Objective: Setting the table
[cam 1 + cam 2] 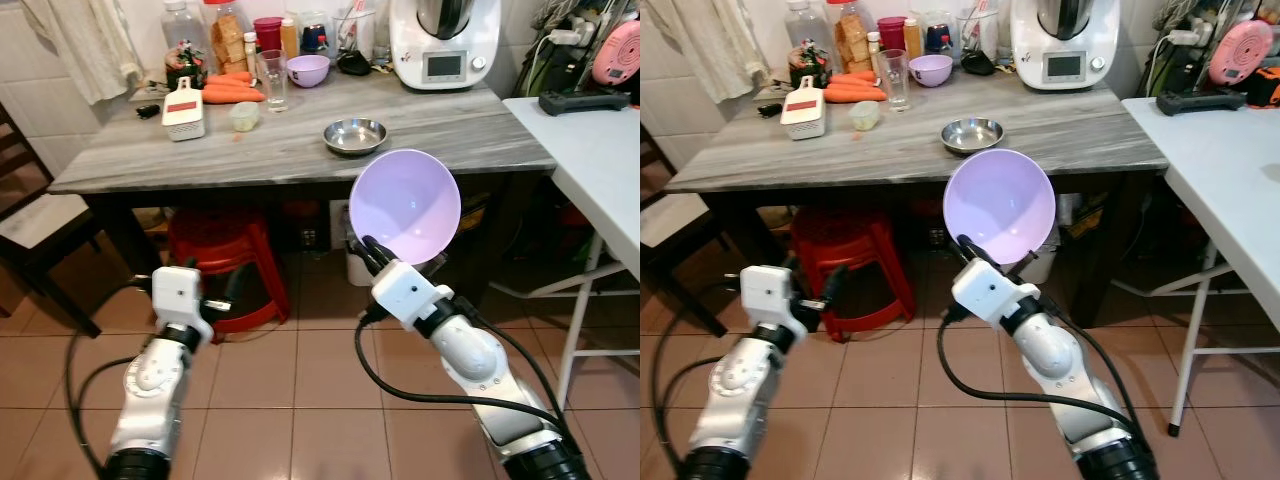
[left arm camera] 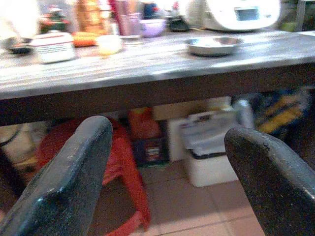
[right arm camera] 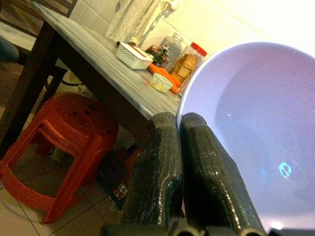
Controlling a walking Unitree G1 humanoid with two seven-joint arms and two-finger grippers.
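Nearest in, at seven o'clock of the head view: left gripper (image 1: 222, 298) a little above table height, fingers spread wide, nothing between them, aimed toward the red stool (image 1: 225, 265) under the table. Idle-looking, and the farther of the two from any job.

At five o'clock: right gripper (image 1: 368, 250) clenched on the near rim of the lilac bowl (image 1: 405, 205), both black fingers (image 3: 170, 162) pressed together at that lip. Held tipped up, hollow facing back toward the head, well short of level and hanging just in front of the table's near edge (image 1: 300, 180), lower rim and upper rim both above it. Clearly the arm nearer the table, and the one carrying the task's piece.

Straight on toward twelve: marble tabletop (image 1: 440, 125), its long axis running nine to three. Steel dish (image 1: 355, 135) just beyond the edge, a shade toward eleven of the bowl. Judged the crux: bowl needed moving forward over that edge, then levelling, with bare top lying at one o'clock, right of the dish. Risk of clipping the edge or nudging the dish if carried low.

Farther at ten and eleven: white grater box (image 1: 183, 108), carrots (image 1: 232, 92), drinking glass (image 1: 272, 80), small purple bowl (image 1: 308, 70). At one o'clock, far back, white kitchen machine (image 1: 445, 40). At three, white side table (image 1: 590, 150), crowding the right arm's swing.
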